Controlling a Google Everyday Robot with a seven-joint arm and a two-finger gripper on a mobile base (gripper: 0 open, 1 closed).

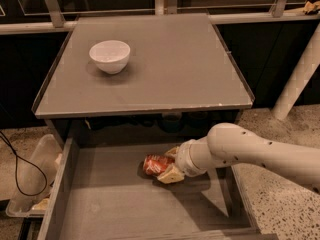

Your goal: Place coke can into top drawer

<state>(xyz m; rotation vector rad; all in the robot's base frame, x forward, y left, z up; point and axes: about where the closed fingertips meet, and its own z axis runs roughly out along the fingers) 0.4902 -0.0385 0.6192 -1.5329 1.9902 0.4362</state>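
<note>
Pulled out below the front edge of the table (165,69), top drawer (100,204), open for the load. In from the right with the gripper (169,163), opening around the coke can (152,164), sideways low over the drawer floor, presumably for a soft set-down.

Wide shallow grey drawer (115,204) is pulled out below the flat grey tabletop (170,69). Small red-orange soda can (153,164) lies on its side, low over the drawer's back-centre floor. Two-finger gripper (166,165) on the white arm (260,151) reaches in from the right, tan fingers (172,175) opening above and below the can. Round white bowl (110,55) sits on the tabletop's left rear. Clear plastic bin (27,189) and black cable (15,166) are on the floor at left.
</note>
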